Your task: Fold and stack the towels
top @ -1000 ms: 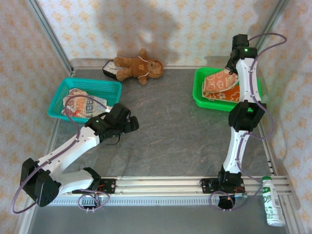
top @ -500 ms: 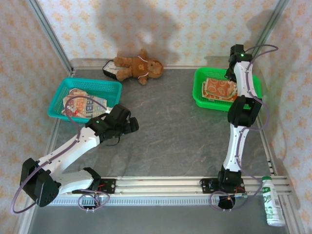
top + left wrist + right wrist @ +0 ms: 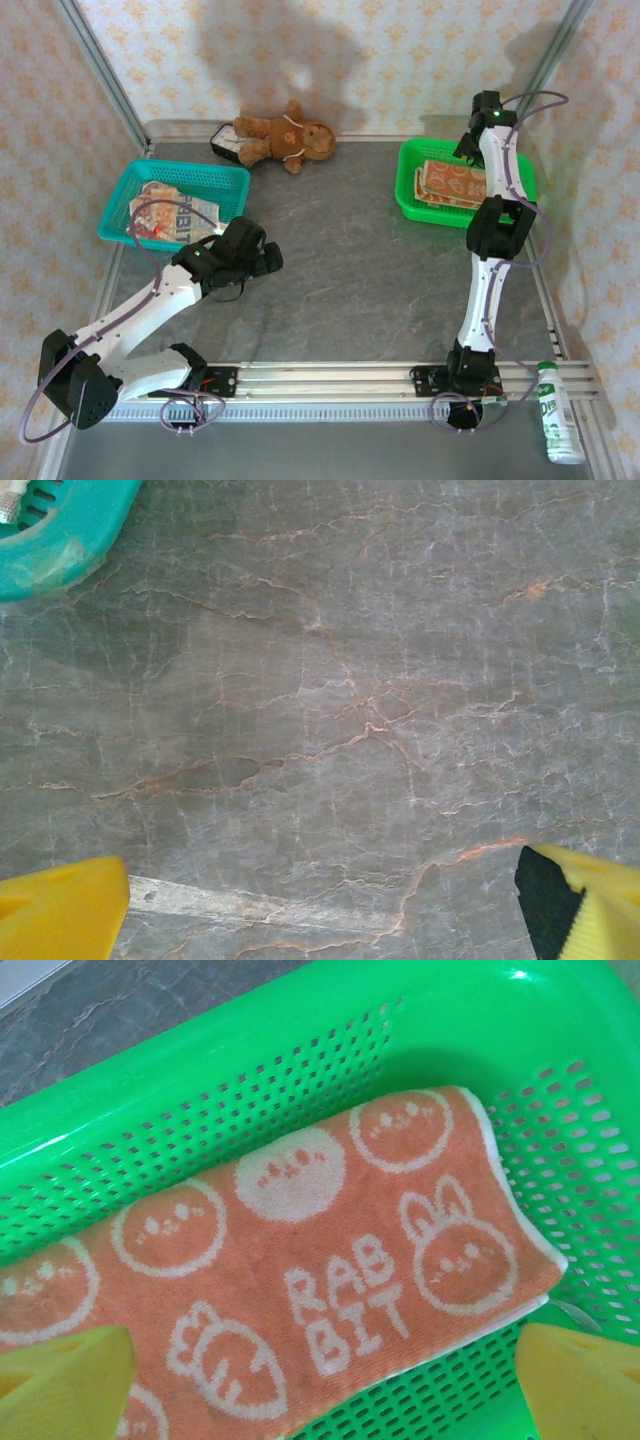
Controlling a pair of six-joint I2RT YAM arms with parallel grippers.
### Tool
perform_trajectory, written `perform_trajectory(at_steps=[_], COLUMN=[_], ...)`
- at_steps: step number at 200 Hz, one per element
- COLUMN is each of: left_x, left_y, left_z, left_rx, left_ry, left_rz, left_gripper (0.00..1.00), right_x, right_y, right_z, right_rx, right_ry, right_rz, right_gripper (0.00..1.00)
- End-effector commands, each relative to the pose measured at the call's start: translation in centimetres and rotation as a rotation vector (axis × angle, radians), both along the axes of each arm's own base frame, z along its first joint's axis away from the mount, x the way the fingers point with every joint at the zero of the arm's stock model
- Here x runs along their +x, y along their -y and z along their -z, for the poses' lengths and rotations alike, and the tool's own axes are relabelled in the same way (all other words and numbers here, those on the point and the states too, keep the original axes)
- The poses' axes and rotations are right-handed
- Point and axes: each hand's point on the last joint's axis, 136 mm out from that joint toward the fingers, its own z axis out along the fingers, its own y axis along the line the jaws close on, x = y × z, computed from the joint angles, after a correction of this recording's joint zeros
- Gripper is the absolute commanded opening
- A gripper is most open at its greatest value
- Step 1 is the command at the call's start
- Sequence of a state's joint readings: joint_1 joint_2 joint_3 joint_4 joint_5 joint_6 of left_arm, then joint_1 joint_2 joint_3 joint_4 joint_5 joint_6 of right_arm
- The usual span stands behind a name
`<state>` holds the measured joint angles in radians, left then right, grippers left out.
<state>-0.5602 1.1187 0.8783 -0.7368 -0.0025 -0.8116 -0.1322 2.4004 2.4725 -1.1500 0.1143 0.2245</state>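
Note:
A folded orange towel with cream rabbit and carrot figures (image 3: 300, 1280) lies flat in the green basket (image 3: 300, 1060), which stands at the table's back right (image 3: 408, 190) with the towel (image 3: 452, 183) inside. My right gripper (image 3: 325, 1385) hovers just above that towel, open, its yellow fingertips (image 3: 60, 1380) wide apart and gripping nothing; from above it (image 3: 466, 150) hangs over the basket's far side. A cream towel with block lettering (image 3: 175, 215) lies crumpled in the teal basket (image 3: 220, 175). My left gripper (image 3: 330, 905) is open over bare table, right of the teal basket (image 3: 60, 530).
A brown teddy bear (image 3: 285, 135) lies on a dark object against the back wall. A white-and-green bottle (image 3: 557, 412) lies beside the rail at front right. Patterned walls close in the grey marble table (image 3: 350, 270) on three sides.
The right gripper lowered the orange towel into the green basket and opened, leaving it lying flat. The left arm shifted only slightly.

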Motion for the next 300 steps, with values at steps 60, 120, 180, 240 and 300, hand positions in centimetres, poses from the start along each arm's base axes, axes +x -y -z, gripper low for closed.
perform_trajectory(at_steps=[60,120,180,240,300], left_x=[-0.3,-0.3,-0.6,-0.4,1.3], left_y=[-0.3,-0.3,-0.3,-0.2,-1.2], left_z=[0.5,0.6,0.9,0.7,-0.9], left_rx=[-0.003,0.001,-0.008,-0.016,0.062], left_ry=[-0.010,-0.019,-0.024,-0.020,0.011], left_rz=[-0.003,-0.005,-0.013,-0.014,-0.008], left_gripper=[1.00,1.00,1.00,1.00,1.00], right_x=[-0.9,-0.9,-1.8,-2.3,-1.7], right_y=[-5.8,-11.1,-13.7,-15.7,-14.5], right_z=[2.4,7.0,10.9,10.9,2.7], right_rx=[0.188,0.219,0.261,0.331,0.257], right_ry=[-0.008,-0.089,-0.165,-0.136,0.012], right_rz=[-0.120,-0.205,-0.240,-0.290,-0.281], right_gripper=[0.34,0.30,0.29,0.24,0.42])
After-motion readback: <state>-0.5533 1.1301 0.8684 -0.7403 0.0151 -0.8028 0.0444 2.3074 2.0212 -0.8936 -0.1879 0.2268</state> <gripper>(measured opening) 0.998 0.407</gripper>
